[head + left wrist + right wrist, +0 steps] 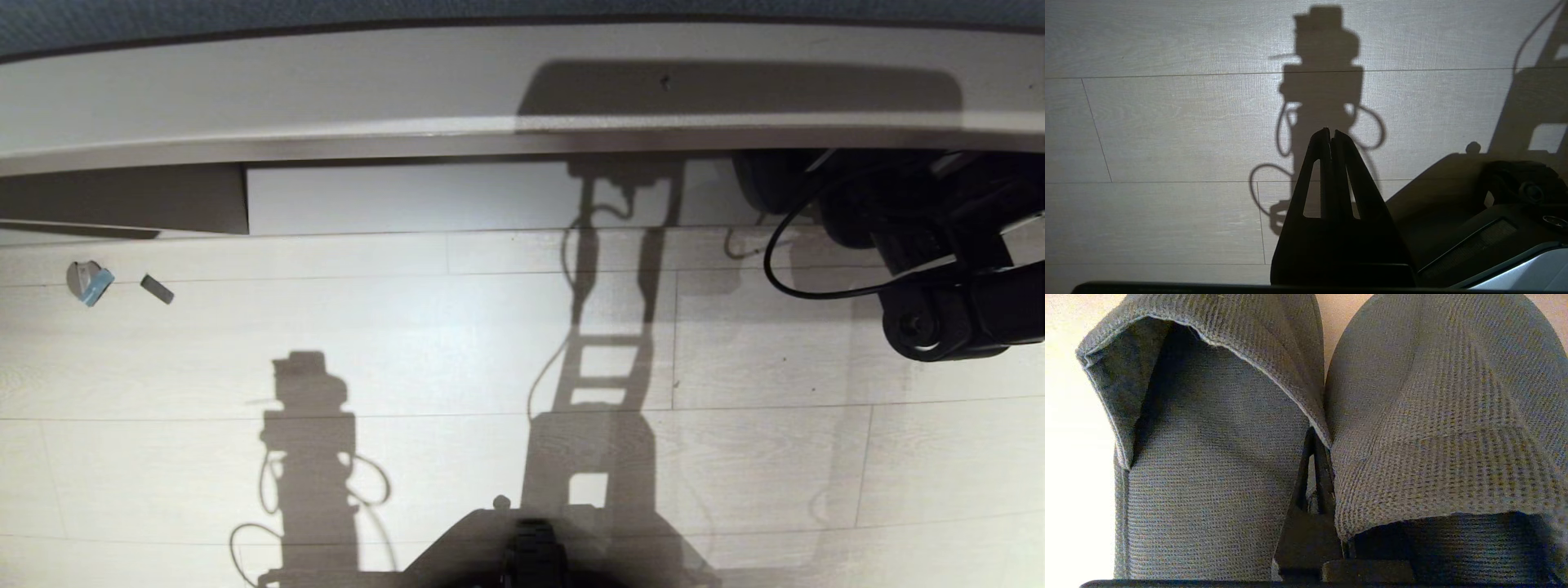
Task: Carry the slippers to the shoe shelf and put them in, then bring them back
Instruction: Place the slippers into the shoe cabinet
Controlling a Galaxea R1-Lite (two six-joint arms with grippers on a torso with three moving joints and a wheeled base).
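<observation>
Slippers (1412, 428) fill right wrist view, pinched together at inner edges by right gripper (1312, 457), jaws closed; toes point ahead. Shoe shelf (490, 196) straight beyond right arm. Left gripper (1331, 136) closed, empty, parked over floor (1167, 122)

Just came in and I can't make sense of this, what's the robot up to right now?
The right gripper is shut between the two grey slippers, pinching their inner edges so both hang from it. The right arm reaches toward the taupe shoe shelf. The left gripper is shut and empty above the pale wood floor.
</observation>
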